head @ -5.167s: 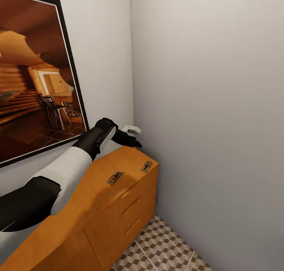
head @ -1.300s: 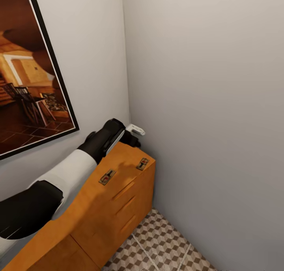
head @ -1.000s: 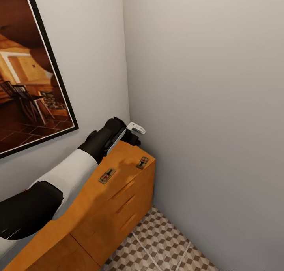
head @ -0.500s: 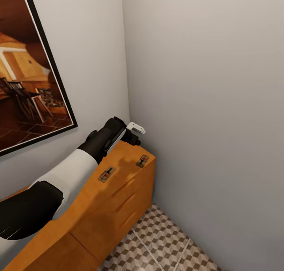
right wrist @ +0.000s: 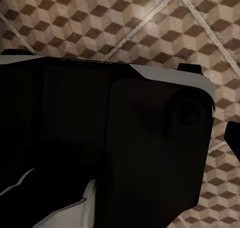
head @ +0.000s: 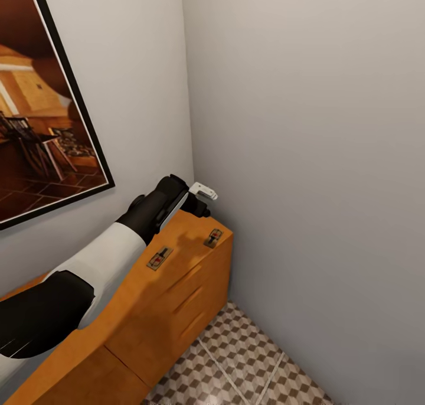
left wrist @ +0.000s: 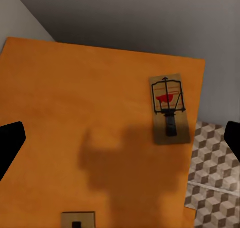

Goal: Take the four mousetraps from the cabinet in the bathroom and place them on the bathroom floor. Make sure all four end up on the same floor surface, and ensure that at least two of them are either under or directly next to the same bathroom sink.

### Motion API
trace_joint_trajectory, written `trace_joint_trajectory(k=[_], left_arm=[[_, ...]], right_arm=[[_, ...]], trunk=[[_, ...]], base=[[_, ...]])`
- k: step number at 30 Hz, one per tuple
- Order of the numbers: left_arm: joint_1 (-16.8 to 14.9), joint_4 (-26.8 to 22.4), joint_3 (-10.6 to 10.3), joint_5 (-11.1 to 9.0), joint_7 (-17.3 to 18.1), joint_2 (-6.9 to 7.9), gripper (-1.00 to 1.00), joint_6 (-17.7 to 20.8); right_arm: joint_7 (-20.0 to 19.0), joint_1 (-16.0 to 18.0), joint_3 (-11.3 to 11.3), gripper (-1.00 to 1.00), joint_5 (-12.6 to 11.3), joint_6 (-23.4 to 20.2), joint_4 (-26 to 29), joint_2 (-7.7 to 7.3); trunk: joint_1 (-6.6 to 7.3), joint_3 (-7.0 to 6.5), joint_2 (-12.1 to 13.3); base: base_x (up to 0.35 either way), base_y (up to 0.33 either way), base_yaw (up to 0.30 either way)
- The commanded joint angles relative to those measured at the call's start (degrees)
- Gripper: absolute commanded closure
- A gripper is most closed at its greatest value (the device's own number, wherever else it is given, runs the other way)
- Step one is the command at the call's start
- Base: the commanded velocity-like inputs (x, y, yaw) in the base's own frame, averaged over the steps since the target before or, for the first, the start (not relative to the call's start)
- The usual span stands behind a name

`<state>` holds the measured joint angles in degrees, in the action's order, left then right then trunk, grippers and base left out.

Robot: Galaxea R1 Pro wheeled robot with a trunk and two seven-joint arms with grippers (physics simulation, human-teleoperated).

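Mousetraps: two lie flat on the cabinet [head: 177, 287] top. The far mousetrap [head: 213, 238] sits near the end by the corner wall; the near mousetrap [head: 160, 258] lies further along the top, well apart from it.
Long axis: both run along the top, toward the corner wall.
Far mousetrap in the left wrist view [left wrist: 168, 110]: pale plate, dark wire frame, red patch at one end.
Writing: none readable.
Left gripper [head: 199, 204]: hangs over the cabinet's back corner; its dark fingertips [left wrist: 9, 140] stand wide apart at the view's edges, holding nothing, touching nothing.
Right gripper: fingers' spread cannot be told; one dark tip [right wrist: 234, 138] over the floor [right wrist: 150, 23].
Floor: cube-pattern tiles beside the cabinet.
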<state>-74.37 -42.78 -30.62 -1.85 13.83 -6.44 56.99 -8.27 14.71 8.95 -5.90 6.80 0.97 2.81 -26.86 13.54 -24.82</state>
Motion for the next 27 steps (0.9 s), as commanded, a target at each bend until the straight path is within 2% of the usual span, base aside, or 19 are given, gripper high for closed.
trace_joint_trajectory(k=[1, 27], left_arm=[[-0.1, 0.0, -0.1, -0.2, 0.0, 0.02, -1.0, 0.2], [-0.1, 0.2, -0.1, -0.3, 0.0, 0.02, -1.0, 0.2]], right_arm=[[-0.2, 0.1, 0.5, -1.0, -0.6, 0.2, -0.1, 0.0], [-0.2, 0.0, 0.5, -1.0, -0.6, 0.3, -0.1, 0.0]], trunk=[[-0.03, 0.18, -0.1], [-0.03, 1.98, -0.1]], base=[[0.0, 0.0, 0.0], [0.0, 0.0, 0.0]])
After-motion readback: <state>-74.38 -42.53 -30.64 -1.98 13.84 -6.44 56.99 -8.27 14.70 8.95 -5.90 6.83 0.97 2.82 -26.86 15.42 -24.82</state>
